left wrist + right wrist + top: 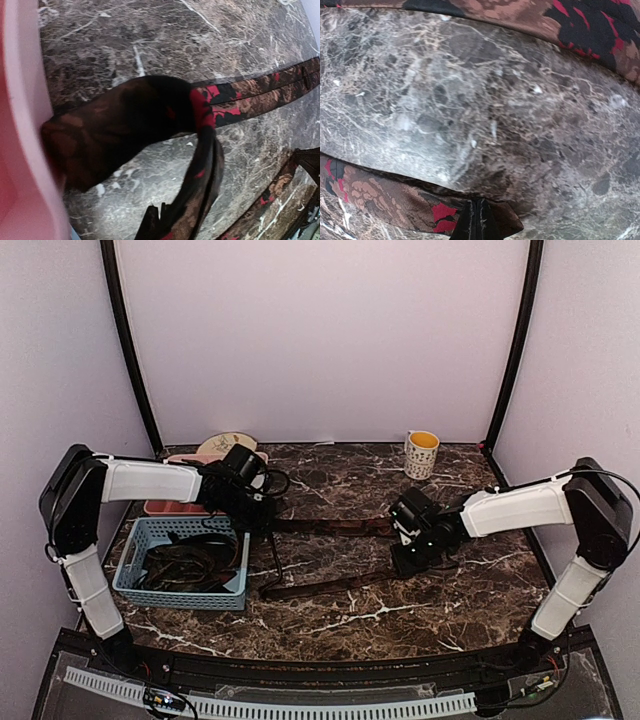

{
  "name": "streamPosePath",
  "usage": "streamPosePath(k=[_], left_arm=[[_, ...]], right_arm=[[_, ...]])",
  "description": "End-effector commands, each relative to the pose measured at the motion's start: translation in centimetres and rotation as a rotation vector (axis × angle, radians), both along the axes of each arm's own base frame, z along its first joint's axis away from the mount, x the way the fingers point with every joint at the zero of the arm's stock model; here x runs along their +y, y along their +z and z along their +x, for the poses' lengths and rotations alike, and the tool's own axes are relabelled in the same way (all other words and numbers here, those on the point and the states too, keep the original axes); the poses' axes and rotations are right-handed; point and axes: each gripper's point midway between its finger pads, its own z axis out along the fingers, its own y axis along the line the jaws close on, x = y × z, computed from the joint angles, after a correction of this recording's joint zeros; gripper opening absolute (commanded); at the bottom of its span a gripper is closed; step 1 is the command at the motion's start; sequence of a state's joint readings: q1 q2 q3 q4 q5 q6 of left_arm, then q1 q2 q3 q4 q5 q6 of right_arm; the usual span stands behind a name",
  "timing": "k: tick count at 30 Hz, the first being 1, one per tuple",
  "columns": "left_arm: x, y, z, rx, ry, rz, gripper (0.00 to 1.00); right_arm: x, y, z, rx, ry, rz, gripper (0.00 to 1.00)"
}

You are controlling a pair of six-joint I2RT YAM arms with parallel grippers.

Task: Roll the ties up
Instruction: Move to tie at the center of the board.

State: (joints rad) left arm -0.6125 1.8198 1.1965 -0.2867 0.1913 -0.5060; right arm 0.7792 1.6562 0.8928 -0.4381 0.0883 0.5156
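Left fingers [150,226] and right fingers [476,222] are each pressed together, pinching the red-patterned tie [335,527] stretched across the counter [340,475] middle. Blue basket [180,597] at 8 o'clock holds more dark ties [190,565]; pink tray [160,507] at 10, mug [421,453] at 1.

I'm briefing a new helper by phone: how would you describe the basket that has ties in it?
On the dark marble table, look to the left side near the front edge, beside the left arm. There sits a light-blue basket with dark ties heaped inside. Unlike the pink tray just behind it, it has slotted walls.
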Motion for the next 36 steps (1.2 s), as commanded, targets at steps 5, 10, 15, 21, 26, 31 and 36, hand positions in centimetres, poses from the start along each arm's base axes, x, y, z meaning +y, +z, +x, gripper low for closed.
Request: streamPosePath(k=[5,10,15,21,26,31,36], left_arm=[[9.1,0.2,-1.5,-0.061,0.107,0.345,0.0],[1.7,4.3,-0.5,-0.181,-0.098,0.167,0.0],[-4.6,9.5,0.7,-0.306,-0.201,-0.139,0.0],[-4.3,8.0,5.8,-0.324,-0.081,-0.039,0.0],[-1.5,4.3,9.2,-0.282,0.038,0.162,0.0],[6.2,2.7,9.9,-0.229,0.205,0.325,0.0],[11.3,2.3,9.0,-0.208,0.292,0.38,0.0]], right_arm=[[-1.6,0.3,-1.1,0.042,-0.022,-0.073,0.0],[-1.4,1.3,-0.6,0.019,-0.026,-0.058,0.0],[-1.6,1.9,-0.3,0.004,-0.045,-0.049,0.0],[-2.0,3.9,0.8,-0.055,-0.085,-0.018,0.0],[-2.0,6.1,2.4,-0.116,-0.117,0.02,0.0],[-2.2,9.2,3.9,-0.203,-0.13,0.046,0.0],[-2.8,10.9,6.1,-0.256,-0.151,0.05,0.0]])
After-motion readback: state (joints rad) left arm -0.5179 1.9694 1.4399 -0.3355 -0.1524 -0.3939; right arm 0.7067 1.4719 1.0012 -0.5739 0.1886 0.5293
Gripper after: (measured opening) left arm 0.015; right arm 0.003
